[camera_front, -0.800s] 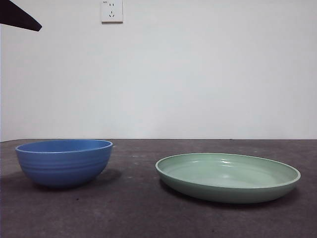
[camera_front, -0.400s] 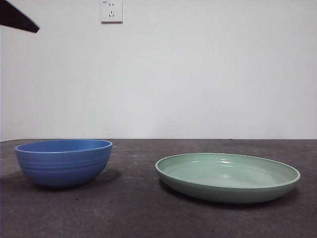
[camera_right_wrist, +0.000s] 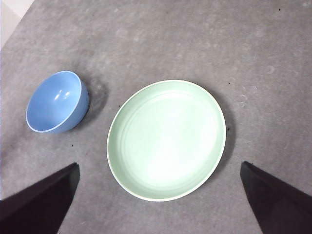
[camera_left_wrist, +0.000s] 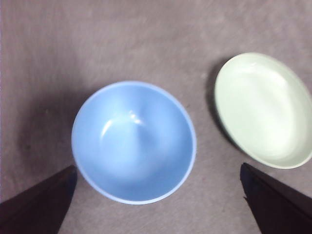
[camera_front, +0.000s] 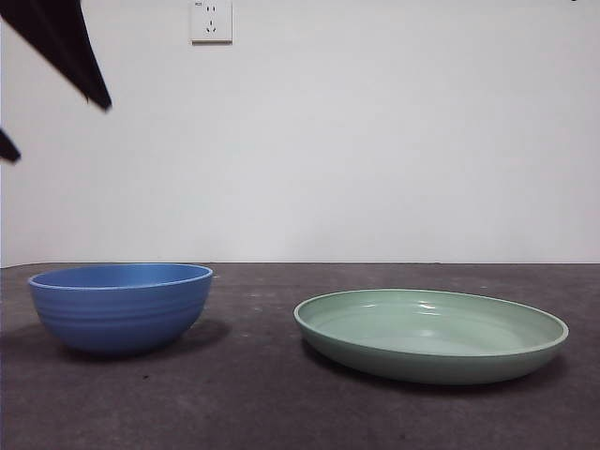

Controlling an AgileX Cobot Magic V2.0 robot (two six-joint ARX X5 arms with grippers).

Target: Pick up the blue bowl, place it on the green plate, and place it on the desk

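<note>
The blue bowl (camera_front: 120, 306) stands upright and empty on the left of the desk (camera_front: 253, 394). To its right, apart from it, lies the empty green plate (camera_front: 431, 335). My left gripper (camera_left_wrist: 157, 167) hangs open above the bowl (camera_left_wrist: 134, 141), touching nothing; one of its black fingers (camera_front: 67, 45) shows at the front view's top left corner. High over the plate (camera_right_wrist: 165, 139), my right gripper (camera_right_wrist: 159, 164) is open too and holds nothing. The bowl (camera_right_wrist: 56, 102) also shows off to one side in the right wrist view.
A white wall with a power socket (camera_front: 211, 21) stands behind the desk. Bare desk surface lies between the bowl and the plate (camera_left_wrist: 263, 109) and in front of both.
The left gripper has come down and toward the bowl: its black finger now reaches lower and further right in the front view. Bowl and plate have not moved.
</note>
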